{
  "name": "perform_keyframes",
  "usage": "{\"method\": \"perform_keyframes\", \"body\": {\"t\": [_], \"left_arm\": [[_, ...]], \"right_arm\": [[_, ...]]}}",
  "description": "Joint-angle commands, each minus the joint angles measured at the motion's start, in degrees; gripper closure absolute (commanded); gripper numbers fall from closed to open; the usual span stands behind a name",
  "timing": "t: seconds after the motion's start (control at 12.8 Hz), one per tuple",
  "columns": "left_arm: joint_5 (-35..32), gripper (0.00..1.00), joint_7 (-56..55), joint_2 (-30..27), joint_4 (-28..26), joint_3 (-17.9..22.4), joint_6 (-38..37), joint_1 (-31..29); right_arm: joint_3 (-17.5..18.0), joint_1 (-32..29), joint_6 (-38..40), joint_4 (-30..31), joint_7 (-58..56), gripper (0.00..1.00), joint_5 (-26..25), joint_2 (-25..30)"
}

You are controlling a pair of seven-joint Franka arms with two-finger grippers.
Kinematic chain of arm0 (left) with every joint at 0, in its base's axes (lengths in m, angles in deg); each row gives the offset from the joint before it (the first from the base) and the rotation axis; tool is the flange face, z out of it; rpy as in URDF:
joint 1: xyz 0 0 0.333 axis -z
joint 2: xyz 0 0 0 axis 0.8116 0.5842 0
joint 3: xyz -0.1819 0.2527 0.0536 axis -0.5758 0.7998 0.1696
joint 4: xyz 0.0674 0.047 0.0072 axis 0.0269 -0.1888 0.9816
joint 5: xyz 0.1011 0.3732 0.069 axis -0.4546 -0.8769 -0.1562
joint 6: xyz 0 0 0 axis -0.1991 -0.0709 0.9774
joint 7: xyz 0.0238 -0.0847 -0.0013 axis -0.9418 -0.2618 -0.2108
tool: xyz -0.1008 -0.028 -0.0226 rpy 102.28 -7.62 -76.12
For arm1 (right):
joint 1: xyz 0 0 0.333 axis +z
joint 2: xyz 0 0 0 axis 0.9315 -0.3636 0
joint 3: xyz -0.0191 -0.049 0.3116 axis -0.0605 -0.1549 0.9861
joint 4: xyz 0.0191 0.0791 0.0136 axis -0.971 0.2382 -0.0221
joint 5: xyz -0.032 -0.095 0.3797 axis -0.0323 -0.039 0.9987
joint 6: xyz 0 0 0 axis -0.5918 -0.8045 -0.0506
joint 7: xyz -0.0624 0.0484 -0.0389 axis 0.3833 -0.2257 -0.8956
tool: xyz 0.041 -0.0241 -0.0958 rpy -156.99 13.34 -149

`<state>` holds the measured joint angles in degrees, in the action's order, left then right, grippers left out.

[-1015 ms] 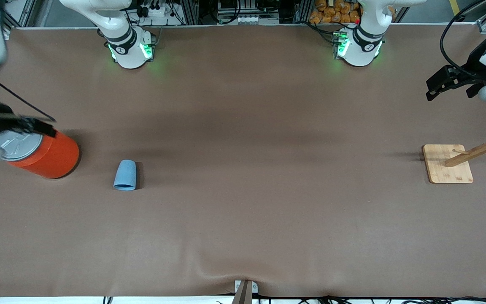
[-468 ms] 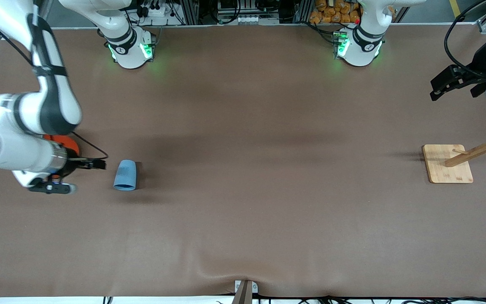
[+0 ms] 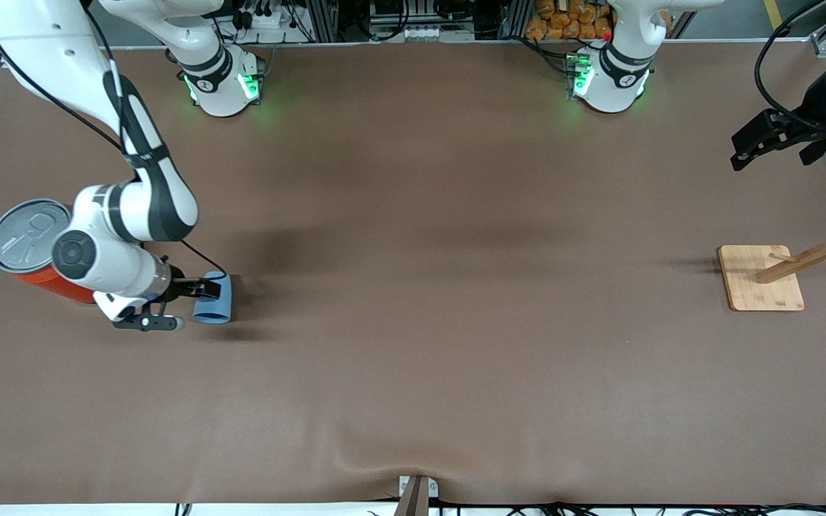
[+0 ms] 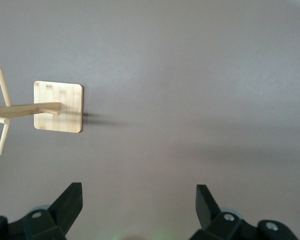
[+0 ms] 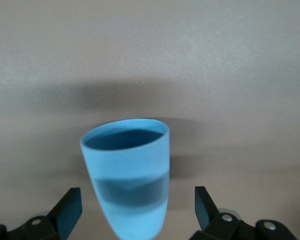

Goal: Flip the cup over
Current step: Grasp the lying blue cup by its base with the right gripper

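The light-blue cup (image 3: 215,299) seems to lie on its side on the brown table, wider end toward the front camera. My right gripper (image 3: 203,292) is low at the cup, reaching from the orange can's side. In the right wrist view the cup (image 5: 131,172) shows its mouth and darker blue inside. My right gripper (image 5: 135,206) is open, a finger on each side of the cup's narrow end, apart from it. My left gripper (image 3: 751,142) is open and empty, and waits over the left arm's end of the table; it also shows in the left wrist view (image 4: 138,200).
A big orange can with a grey pull-tab lid (image 3: 26,233) stands beside my right arm, toward the right arm's end. A wooden peg rack on a square base (image 3: 761,278) stands near the left arm's end; it also shows in the left wrist view (image 4: 58,106).
My right arm has swung from over the orange can across to the cup, and its open fingers now straddle the cup. The cup has not moved. The left gripper shifted only slightly.
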<state>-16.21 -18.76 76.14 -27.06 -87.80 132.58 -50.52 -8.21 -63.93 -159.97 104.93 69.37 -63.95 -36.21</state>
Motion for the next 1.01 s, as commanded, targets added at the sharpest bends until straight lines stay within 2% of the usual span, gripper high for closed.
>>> {"method": "perform_keyframes", "body": {"t": [0.0,0.08,0.16,0.23,0.31,0.47,0.62,0.78,0.94], "left_arm": [[0.9,0.0,1.1,-0.5,0.9,-0.5,-1.0,0.1],[1.7,0.0,1.1,-0.6,1.0,-0.6,-1.0,0.1],[3.2,0.0,1.2,-0.6,1.0,-0.4,-1.0,0.0],[4.0,0.0,1.2,-0.5,1.0,-0.4,-1.0,0.0],[4.1,0.0,1.1,-0.6,0.9,-0.3,-1.1,0.1],[4.0,0.0,0.1,-0.6,0.9,-2.3,-1.2,0.1],[3.8,0.0,-0.1,-0.6,0.9,-3.0,-1.2,0.1],[3.8,0.0,0.0,-0.6,0.9,-3.5,-1.2,0.1],[3.8,0.0,0.0,-0.7,0.9,-3.6,-1.2,0.0]], "right_arm": [[0.5,0.2,-4.5,2.0,-1.7,0.0,0.5,-1.3],[0.6,0.3,-5.7,2.0,-1.7,0.0,0.5,-1.9],[1.2,0.1,-6.0,1.9,-1.7,0.17,0.5,-2.4],[1.2,0.1,-5.4,1.8,-1.7,0.75,0.5,-2.4],[1.5,0.1,-4.2,1.2,-1.2,1.0,0.5,-2.2],[3.0,0.1,3.7,-3.7,-1.4,1.0,0.5,-1.9],[6.3,0.0,11.2,-10.2,-2.4,1.0,0.4,-2.5],[11.3,0.3,12.4,-17.0,-9.3,1.0,0.6,-4.5],[15.0,1.3,12.1,-20.8,-12.0,1.0,-1.0,-7.4]]}}
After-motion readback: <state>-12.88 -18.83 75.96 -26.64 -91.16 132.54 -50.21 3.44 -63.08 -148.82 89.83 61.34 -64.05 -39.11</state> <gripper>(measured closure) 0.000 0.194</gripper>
